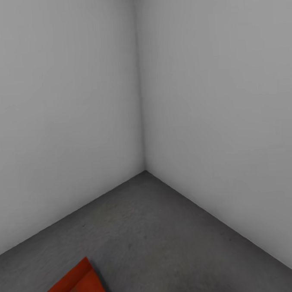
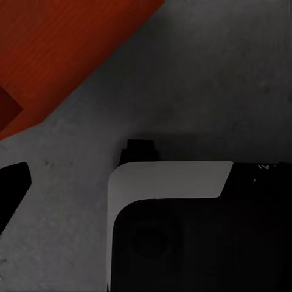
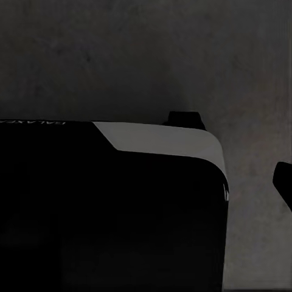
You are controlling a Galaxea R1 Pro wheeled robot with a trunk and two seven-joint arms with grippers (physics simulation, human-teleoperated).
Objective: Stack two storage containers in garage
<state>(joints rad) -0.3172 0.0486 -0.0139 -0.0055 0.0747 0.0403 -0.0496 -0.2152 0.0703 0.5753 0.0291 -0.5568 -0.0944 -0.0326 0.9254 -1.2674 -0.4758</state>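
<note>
Garage corner | storage container (image 1: pixel 75 288) lower left on concrete floor (image 1: pixel 169 239) | we judge it light, rigid; grip a wall | fingers' state: cannot tell

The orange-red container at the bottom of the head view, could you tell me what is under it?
The storage container sits on the dark grey concrete floor near the wall corner. Whether a second container lies beneath is cut off by the frame.
</note>
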